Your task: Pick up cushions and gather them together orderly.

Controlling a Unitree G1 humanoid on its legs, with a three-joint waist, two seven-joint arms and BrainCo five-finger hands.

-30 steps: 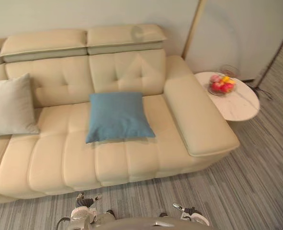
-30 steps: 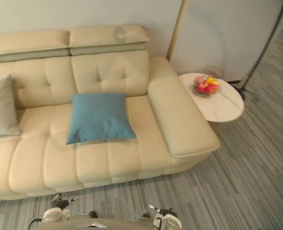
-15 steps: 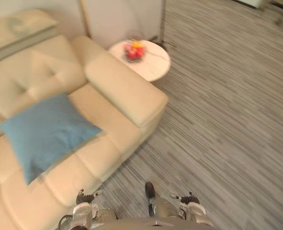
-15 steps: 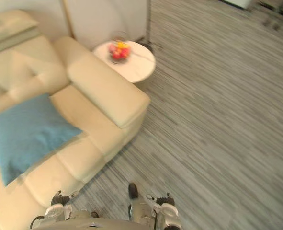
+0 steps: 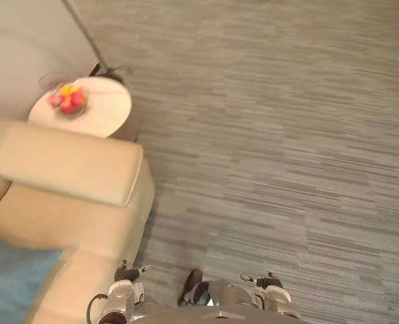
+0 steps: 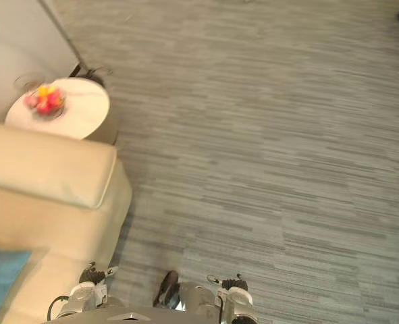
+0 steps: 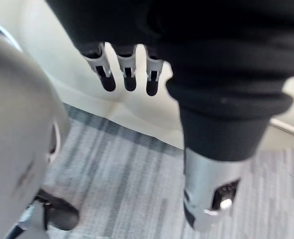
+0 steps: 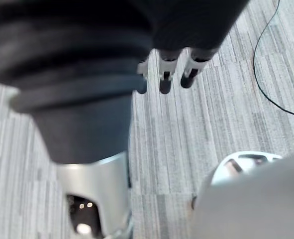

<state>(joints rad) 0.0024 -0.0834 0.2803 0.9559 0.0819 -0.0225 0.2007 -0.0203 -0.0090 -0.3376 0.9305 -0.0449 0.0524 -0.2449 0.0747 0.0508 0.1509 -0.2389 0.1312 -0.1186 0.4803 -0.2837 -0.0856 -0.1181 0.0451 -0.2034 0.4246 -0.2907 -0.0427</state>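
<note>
Left hand [image 7: 129, 72] and right hand [image 8: 165, 82] are held empty, fingers straight and hanging; a cushion [image 5: 10, 283] is seen lying on the sofa [image 5: 64, 165]

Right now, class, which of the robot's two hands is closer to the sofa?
The left hand: it hangs at the front edge of the cream sofa, while the right hand hangs over the grey carpet, apart from the sofa.

We're over grey striped carpet floor [image 5: 273, 155] carrying a cream leather sofa [image 5: 71, 202], a blue fabric cushion [image 5: 10, 277] on its seat; beside the armrest, a round white side table [image 5: 108, 111] bears a bowl of colourful fruit [image 5: 67, 101].
</note>
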